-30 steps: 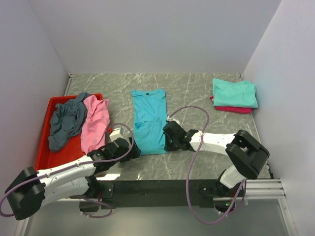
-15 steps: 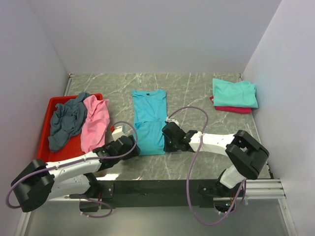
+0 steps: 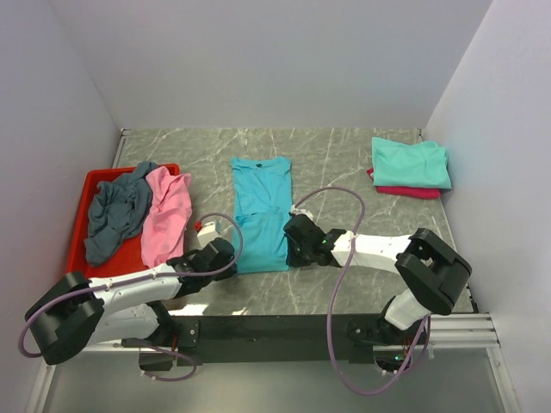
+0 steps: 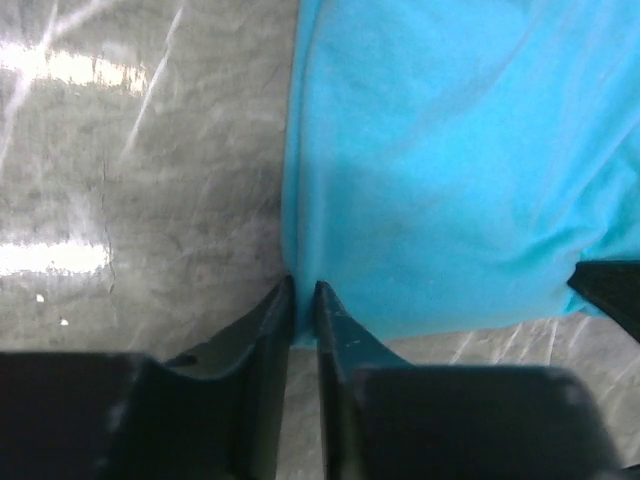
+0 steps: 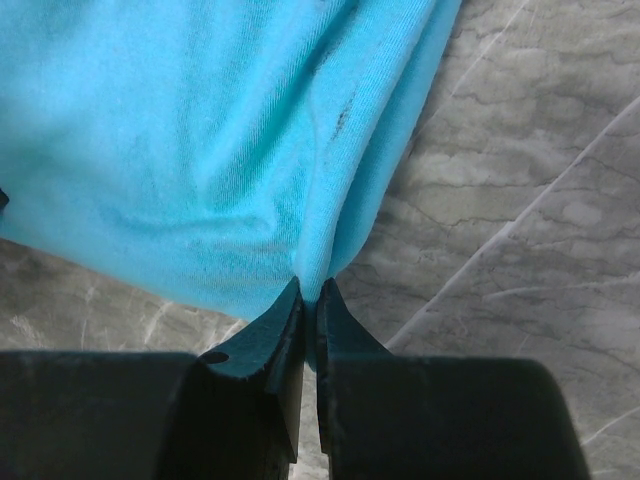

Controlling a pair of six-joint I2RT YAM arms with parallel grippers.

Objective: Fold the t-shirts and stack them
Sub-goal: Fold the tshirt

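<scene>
So, the turquoise shirt [image 3: 261, 215] lies flat in the middle of the table [image 3: 344, 155] as a long narrow strip, collar at the far end and hem toward the arms. The left gripper [image 4: 303, 292] has its fingers drawn nearly together at the shirt's near left corner, apparently nipping the edge. The right gripper [image 5: 309, 288] is pressed tight on a ridge of cloth at the near right corner. The step in hand looks like carrying the hem up toward the collar. To do it well, both corners should rise together and travel level, so the strip folds square and neither side drags. How many layers each pinch has caught cannot be told, since the fingers hide the hem, and the left grip looks very shallow. Off to the left a pink shirt [image 3: 165, 215] and a grey shirt [image 3: 116, 215] lie crumpled across a red tray [image 3: 86, 185]. At the far right a folded mint shirt [image 3: 410, 162] covers nearly all of a crimson shirt [image 3: 405, 192].
</scene>
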